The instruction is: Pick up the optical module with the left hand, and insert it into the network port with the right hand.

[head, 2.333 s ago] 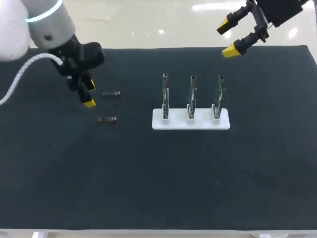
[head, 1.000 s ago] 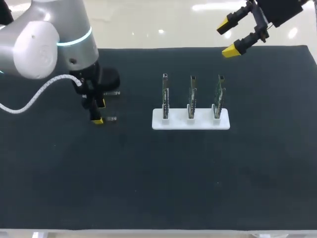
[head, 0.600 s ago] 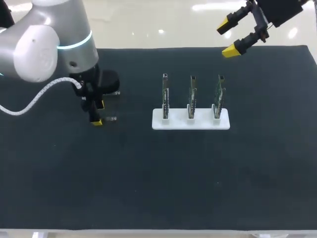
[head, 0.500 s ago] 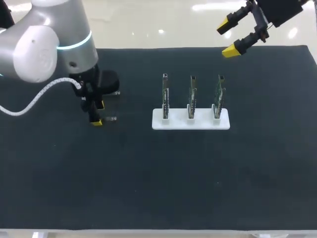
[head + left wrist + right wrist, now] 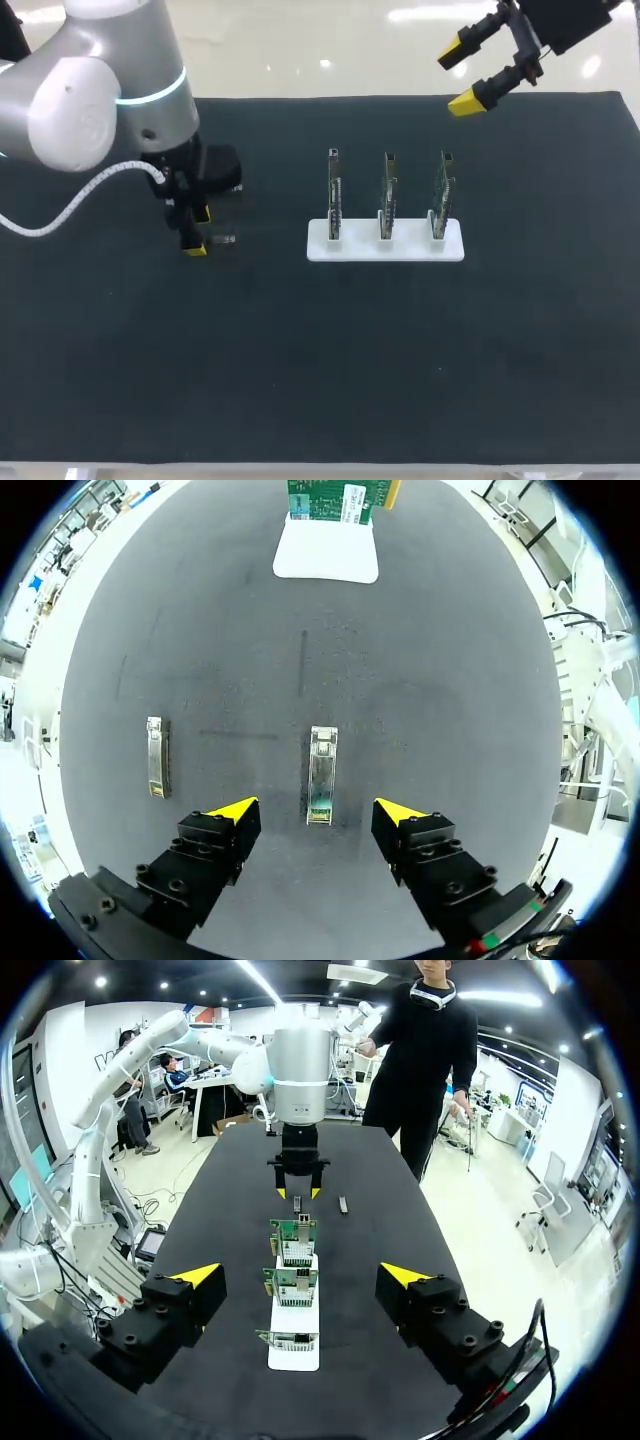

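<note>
Matt dark cloth over the counter (image 5: 320,380), finely grainy up close, with a few faint streaks. Bright bare metal on the optical module (image 5: 321,770), smooth and shiny; same silvery casing on the second module (image 5: 155,756). Smooth white plastic for the stand (image 5: 385,247), slightly glossy. Green lacquered circuit boards (image 5: 441,195). Matt black, hard-looking fingers on the left tool (image 5: 318,810) and the right tool (image 5: 300,1275), capped in smooth yellow plastic. Glossy silver-grey shell on the left arm (image 5: 90,90); white braided sheath on its cable (image 5: 75,200).
</note>
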Available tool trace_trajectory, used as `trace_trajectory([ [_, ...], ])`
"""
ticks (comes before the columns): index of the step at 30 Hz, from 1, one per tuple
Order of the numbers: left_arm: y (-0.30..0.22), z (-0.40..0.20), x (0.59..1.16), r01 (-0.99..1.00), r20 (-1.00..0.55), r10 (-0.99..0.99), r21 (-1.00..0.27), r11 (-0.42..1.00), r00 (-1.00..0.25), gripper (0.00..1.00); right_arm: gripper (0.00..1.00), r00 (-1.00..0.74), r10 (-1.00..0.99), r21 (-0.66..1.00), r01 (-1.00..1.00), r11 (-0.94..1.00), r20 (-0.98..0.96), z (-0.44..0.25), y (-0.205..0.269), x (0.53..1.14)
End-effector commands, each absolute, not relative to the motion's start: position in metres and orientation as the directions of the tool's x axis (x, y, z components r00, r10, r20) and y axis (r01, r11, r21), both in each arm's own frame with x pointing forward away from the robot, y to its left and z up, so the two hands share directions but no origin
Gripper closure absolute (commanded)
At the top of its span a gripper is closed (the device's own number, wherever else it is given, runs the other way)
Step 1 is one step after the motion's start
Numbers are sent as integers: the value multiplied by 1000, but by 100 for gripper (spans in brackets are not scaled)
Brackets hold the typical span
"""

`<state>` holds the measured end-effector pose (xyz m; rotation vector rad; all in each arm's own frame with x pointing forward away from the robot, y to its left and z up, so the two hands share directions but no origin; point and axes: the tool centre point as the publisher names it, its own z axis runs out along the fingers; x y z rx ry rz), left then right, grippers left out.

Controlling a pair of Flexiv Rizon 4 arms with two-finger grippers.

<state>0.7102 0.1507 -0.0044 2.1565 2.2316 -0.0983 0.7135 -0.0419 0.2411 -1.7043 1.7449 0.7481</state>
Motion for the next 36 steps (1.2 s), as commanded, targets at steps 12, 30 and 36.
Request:
trace_trajectory([
  [12,157,-6,709,999,-66,997,-12,38,-38,16,0,-13,-672,-6,-1000,25,-740,241,-42,713],
  [30,155,-12,707,999,-66,997,-18,37,-38,57,0,-13,-672,-6,-1000,25,-740,241,-42,713],
  [36,154,-14,707,999,-63,997,-19,39,-40,71,0,-13,-672,-6,-1000,25,-740,241,-42,713],
])
